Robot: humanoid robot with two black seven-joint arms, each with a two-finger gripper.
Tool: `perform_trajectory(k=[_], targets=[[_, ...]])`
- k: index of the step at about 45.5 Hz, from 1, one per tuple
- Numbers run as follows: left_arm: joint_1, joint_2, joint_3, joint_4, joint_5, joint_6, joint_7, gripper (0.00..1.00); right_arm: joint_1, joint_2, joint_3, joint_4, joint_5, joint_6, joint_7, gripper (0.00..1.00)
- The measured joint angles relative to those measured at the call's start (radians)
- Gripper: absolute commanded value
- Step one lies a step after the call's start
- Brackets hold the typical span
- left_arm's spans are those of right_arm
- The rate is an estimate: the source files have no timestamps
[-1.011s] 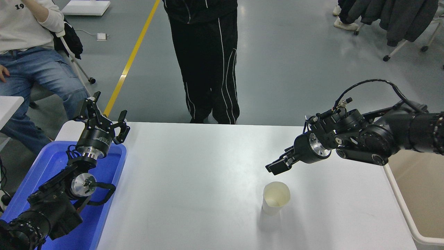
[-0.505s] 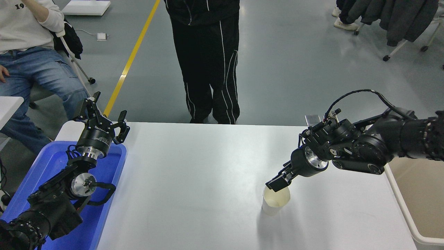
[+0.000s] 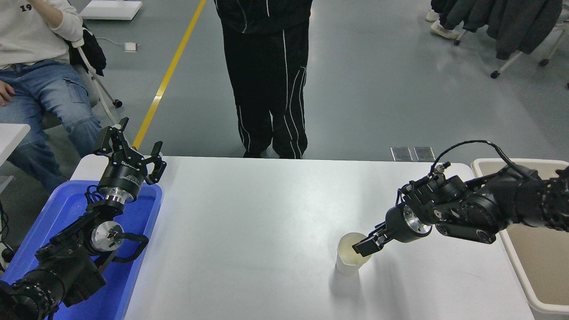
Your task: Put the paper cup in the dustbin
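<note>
The paper cup (image 3: 348,263) is white with a cream inside and stands upright on the white table (image 3: 249,231), right of the middle near the front. My right gripper (image 3: 365,246) comes in from the right and sits at the cup's right rim, narrowly open, with one fingertip (image 3: 361,247) dipping over the rim into the mouth. The cup looks undeformed. The beige dustbin (image 3: 518,278) stands off the table's right edge, partly behind my right arm. My left gripper (image 3: 135,146) is parked open at the lower left.
A blue plastic tray (image 3: 66,209) lies under my left arm at the table's left end. A person in black trousers (image 3: 266,89) stands at the far edge. A seated person in jeans (image 3: 49,98) is at the top left.
My right gripper came down and slightly right, from above the table beyond the cup to the cup's right rim. The arm dropped, uncovering the dustbin's far corner. The cup has not moved.
</note>
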Motion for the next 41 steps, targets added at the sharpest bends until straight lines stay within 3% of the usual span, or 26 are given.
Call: perform_trajectory(k=[1, 41], targets=[[0.0, 0.0, 0.0, 0.0, 0.0, 0.0, 0.0, 1.0, -0.002, -0.001, 0.001, -0.005, 0.001, 0.0, 0.0, 0.0], [0.0, 0.0, 0.0, 0.0, 0.0, 0.0, 0.0, 1.0, 0.023, -0.046, 0.055, -0.033, 0.019, 0.007, 0.054, 0.0]])
